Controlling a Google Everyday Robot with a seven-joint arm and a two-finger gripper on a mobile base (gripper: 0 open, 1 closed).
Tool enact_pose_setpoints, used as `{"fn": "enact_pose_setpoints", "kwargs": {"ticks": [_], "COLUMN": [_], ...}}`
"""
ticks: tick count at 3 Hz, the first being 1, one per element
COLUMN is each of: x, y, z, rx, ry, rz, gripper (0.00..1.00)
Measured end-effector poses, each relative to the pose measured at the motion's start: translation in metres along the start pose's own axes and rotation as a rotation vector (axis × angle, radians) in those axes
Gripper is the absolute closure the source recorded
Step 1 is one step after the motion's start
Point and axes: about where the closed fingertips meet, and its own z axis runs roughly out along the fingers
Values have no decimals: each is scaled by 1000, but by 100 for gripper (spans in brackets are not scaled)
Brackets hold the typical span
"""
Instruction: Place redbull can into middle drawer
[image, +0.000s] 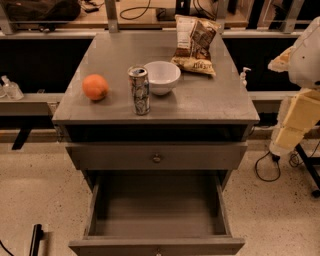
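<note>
The redbull can (139, 90) stands upright on the grey cabinet top (210, 100), near the front edge, just left of and in front of a white bowl. It is slim and whitish-silver with dark print and a shiny top. The middle drawer (157, 207) is pulled open at the bottom of the view, a wide shallow grey tray with nothing in it. My gripper is in view. Its white hand and open cream fingers show at the right edge, beside the cabinet and apart from the can.
A white bowl (161, 76), an orange (95, 87) and a chip bag (195, 45) also sit on the top. A shut grey drawer front with a small round knob (156, 158) lies above the open drawer. Cables (272, 170) trail on the floor at right.
</note>
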Motion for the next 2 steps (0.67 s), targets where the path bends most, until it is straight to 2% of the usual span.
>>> {"fn": "enact_pose_setpoints", "kwargs": {"ticks": [1, 2], "x": [0, -15], "y": [0, -27], "z": [0, 3], "rx": [0, 62], "ry": [0, -54], "rz": [0, 5], "gripper": [0, 0]}}
